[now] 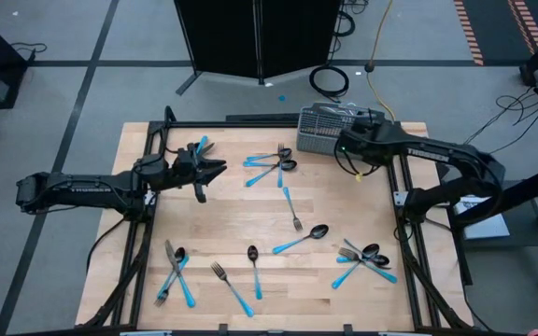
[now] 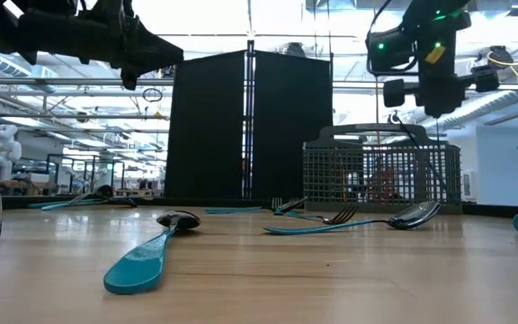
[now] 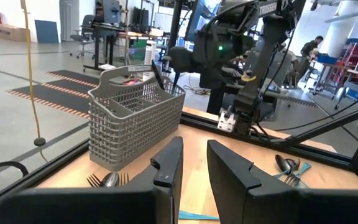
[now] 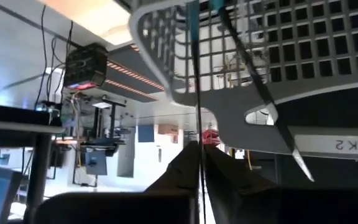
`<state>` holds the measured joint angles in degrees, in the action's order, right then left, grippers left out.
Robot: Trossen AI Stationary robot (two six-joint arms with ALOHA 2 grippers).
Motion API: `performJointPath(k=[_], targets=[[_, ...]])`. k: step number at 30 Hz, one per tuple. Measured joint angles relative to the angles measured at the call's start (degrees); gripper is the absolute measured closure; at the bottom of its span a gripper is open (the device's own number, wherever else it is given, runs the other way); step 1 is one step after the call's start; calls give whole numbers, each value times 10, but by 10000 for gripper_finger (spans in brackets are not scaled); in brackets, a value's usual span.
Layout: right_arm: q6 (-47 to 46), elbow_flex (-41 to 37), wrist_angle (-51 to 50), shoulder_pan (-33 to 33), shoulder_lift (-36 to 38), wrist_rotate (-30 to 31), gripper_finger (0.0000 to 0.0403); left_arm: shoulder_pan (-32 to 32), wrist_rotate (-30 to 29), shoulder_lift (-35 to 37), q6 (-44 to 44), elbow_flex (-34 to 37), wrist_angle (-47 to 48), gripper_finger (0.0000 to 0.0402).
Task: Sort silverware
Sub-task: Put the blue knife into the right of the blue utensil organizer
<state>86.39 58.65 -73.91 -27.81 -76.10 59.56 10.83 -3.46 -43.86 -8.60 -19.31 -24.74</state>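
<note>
Above the grey wire-mesh basket (image 1: 330, 131) at the table's far edge, the right gripper (image 1: 351, 142) pinches a blue-handled utensil (image 4: 197, 124) hanging lengthwise into it, while the left gripper (image 1: 215, 169) hovers empty, slightly parted.

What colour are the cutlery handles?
Bright light blue handles, dark heads; clearest in the high view.

A grey mesh basket (image 1: 328, 130) stands upright at the far edge of the wooden table (image 1: 213, 224), toward its right corner, its arched handle rising from the middle. Behind the table, on the grey floor, a black folding screen (image 1: 255, 37) stands. A coiled black cable (image 1: 330, 79) lies on the floor just beside it, and a yellow cord (image 1: 377, 37) trails past.
</note>
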Motion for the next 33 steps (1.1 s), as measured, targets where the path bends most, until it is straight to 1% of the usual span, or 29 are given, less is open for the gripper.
performJointPath(k=[2,8,12,16,20,23,25,27,33], targets=[[-1,0,8,0,-3,-8,371,0,0,0,0,0,2,334],[14,0,32,0,-4,-68,323,0,0,0,0,0,19,334],[-5,0,67,0,-4,-74,293,0,1,0,0,0,19,334],[-41,0,100,0,-4,-70,277,0,1,0,0,0,19,334],[-91,0,138,1,-1,-74,273,0,2,0,2,0,18,334],[-136,7,154,1,5,-110,273,0,2,0,4,0,18,334],[-176,19,187,-3,11,-128,275,0,2,0,8,0,17,334],[-213,40,212,-16,20,-155,279,0,2,0,15,0,17,334],[-317,117,211,-67,58,-271,295,0,3,0,3,0,17,334]])
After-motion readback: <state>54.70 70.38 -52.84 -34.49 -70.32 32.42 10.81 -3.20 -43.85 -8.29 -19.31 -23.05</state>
